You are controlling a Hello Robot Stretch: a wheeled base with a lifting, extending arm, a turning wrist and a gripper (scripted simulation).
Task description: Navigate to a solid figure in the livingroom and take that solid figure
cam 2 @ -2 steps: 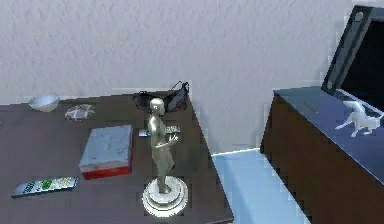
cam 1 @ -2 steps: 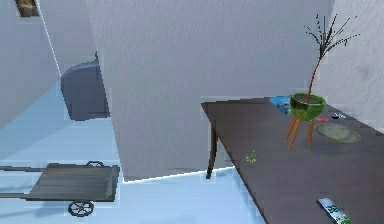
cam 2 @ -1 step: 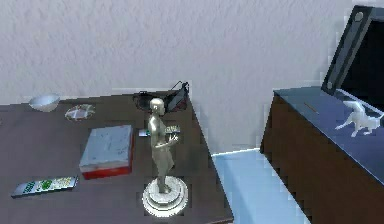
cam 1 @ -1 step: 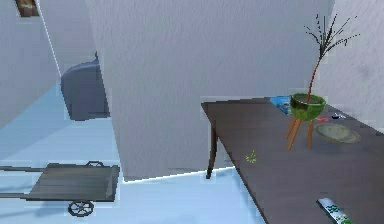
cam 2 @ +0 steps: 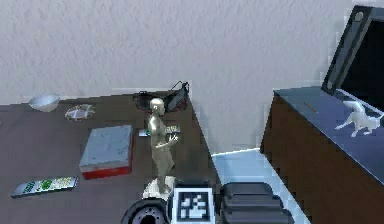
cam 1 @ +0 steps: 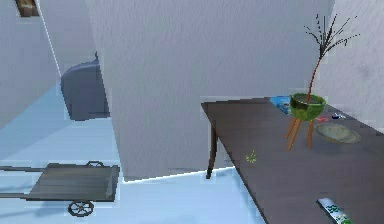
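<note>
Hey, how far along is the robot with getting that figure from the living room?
Done: the drive looks finished; the robot stands at the dark wooden table where the golden standing human statuette rests upright on its pale base. Under way: the hand sits low near that base; whether it holds anything cannot be told. Left: lifting the statuette clear of the tabletop.

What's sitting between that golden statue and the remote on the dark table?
A flat grey and red box lies between the golden statue and the remote, seen in the arm side view.
</note>
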